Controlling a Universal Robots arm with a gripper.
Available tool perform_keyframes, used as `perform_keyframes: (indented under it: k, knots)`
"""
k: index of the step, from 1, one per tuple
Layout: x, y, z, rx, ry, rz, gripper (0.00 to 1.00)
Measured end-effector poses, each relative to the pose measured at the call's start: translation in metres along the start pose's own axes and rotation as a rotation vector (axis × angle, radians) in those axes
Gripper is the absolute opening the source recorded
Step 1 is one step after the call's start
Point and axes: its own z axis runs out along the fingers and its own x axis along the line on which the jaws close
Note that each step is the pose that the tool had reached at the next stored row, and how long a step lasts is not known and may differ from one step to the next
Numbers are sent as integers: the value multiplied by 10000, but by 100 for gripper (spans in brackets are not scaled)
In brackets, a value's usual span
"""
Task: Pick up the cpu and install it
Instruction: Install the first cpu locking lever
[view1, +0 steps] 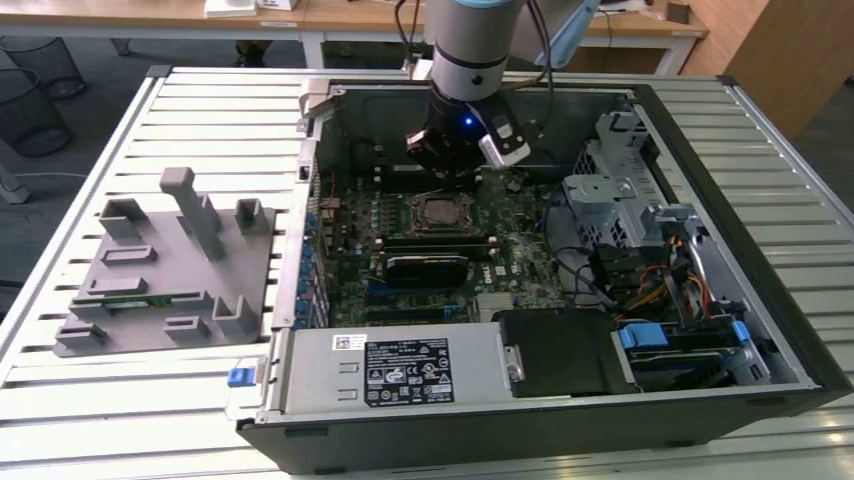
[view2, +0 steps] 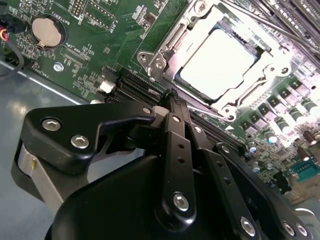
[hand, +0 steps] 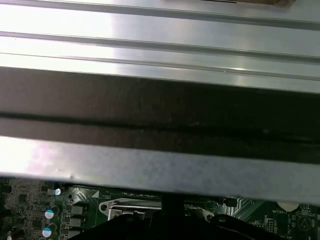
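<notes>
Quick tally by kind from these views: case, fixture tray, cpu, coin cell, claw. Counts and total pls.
Open PC case: 1
Grey fixture tray: 1
cpu, sitting in the socket frame: 1
Coin cell on the board: 1
Claw, above the board beside the socket: 1
Total: 5

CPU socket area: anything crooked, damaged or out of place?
Nothing stands out. In the second wrist view the cpu lies flat and square inside the socket frame, with the hand just beside it.
</notes>
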Motion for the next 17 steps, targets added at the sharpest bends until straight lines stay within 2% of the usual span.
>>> perform_keyframes:
  k: [8, 12, 17]
  knots:
    - [-18, -12, 90, 29, 2, -1, 11]
    - [-20, -12, 94, 48, 3, -2, 11]
    - [-20, -11, 86, 137, 8, -1, 11]
